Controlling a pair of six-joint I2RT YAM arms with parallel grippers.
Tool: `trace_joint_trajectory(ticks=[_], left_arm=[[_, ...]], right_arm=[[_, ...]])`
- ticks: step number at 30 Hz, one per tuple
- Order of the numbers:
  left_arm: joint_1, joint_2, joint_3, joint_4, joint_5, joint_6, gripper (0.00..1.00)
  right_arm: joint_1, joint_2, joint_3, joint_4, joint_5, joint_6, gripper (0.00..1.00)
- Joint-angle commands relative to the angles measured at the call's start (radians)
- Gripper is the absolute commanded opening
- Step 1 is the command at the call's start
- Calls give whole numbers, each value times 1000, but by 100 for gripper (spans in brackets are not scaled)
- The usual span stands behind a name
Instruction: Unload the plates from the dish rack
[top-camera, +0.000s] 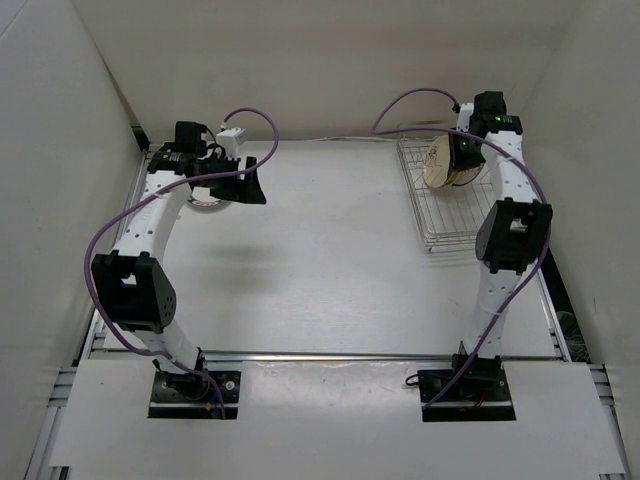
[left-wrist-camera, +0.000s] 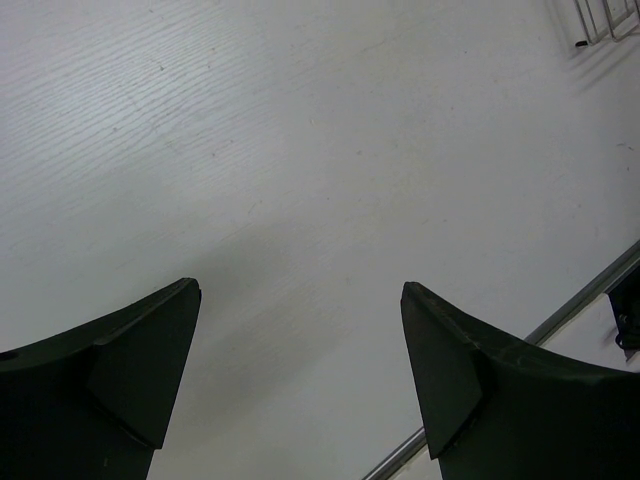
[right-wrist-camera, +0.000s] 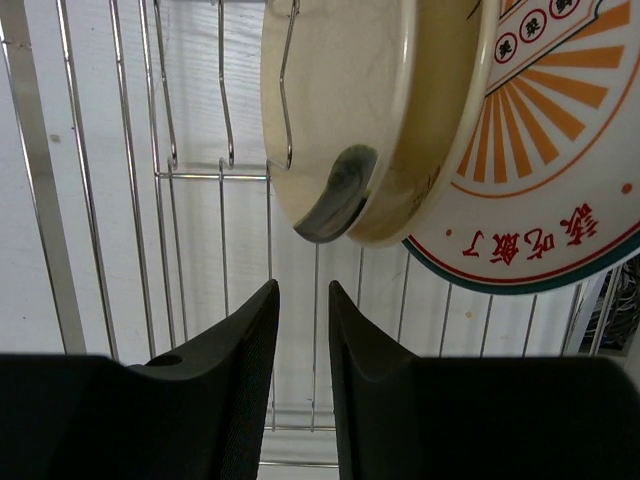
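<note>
White table (top-camera: 320, 270) is sitting inside plain white walls (top-camera: 300, 60), a metal rail (top-camera: 330, 355) running across the lower part of the top view. Rack (top-camera: 440, 215) is standing at upper right, holding the tan plate (right-wrist-camera: 340, 110) and sunburst plate (right-wrist-camera: 540, 150) upright, touching; the white plate (top-camera: 207, 203) is lying at upper left, partly hidden by the left gripper (left-wrist-camera: 300, 288), whose jaws are gaping wide over bare table. Red Chinese characters are running round the sunburst plate's rim, and the right gripper (right-wrist-camera: 302, 290) is hanging just below the tan plate, jaws narrowly apart, gripping nothing.
</note>
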Motion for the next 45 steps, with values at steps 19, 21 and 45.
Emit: trace_joint_trajectory(ticks=[19,21,45], left_arm=[[0,1,35,7,21,-5,92],[0,1,26,7,10,-5,92],[0,38,6,7,-17,4,92]], right_arm=[[9,64,110,150,42,25,34],[9,64,89,184,42,25,34],[9,115,75,245,96,7,35]])
